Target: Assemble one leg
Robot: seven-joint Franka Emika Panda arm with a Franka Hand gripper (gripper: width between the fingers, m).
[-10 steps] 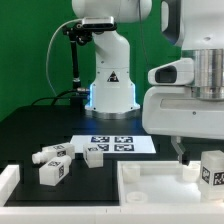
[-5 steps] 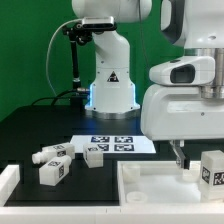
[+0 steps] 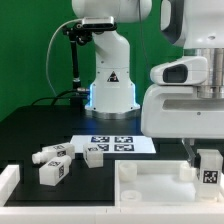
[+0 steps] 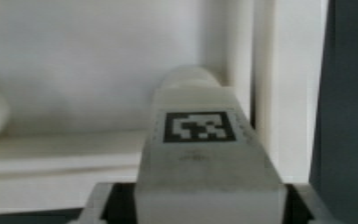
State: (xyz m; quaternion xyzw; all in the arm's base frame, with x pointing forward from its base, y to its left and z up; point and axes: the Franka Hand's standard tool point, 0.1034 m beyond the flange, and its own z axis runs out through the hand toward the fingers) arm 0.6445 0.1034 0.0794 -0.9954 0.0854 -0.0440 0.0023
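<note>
The table [image 3: 40, 125] is black, with a green backdrop behind it and the arm's white base [image 3: 110, 85] at the back, which carries a black triangular warning sticker; its writing is too small to read. A flat marker board [image 3: 115, 144] with black-and-white square tags lies on the table in front of the base. At the exterior view's left, three small white tagged pegs [image 3: 58, 160] lie near each other on the black surface. A large white tray [image 3: 150, 190] with raised edges sits at the front. At the exterior view's right, the tool [image 3: 207, 160] is clamped on the leg [image 3: 209, 170], held over the tray's right end. The wrist view shows the leg [image 4: 201, 150] between the fingers with a square tag facing the camera.
</note>
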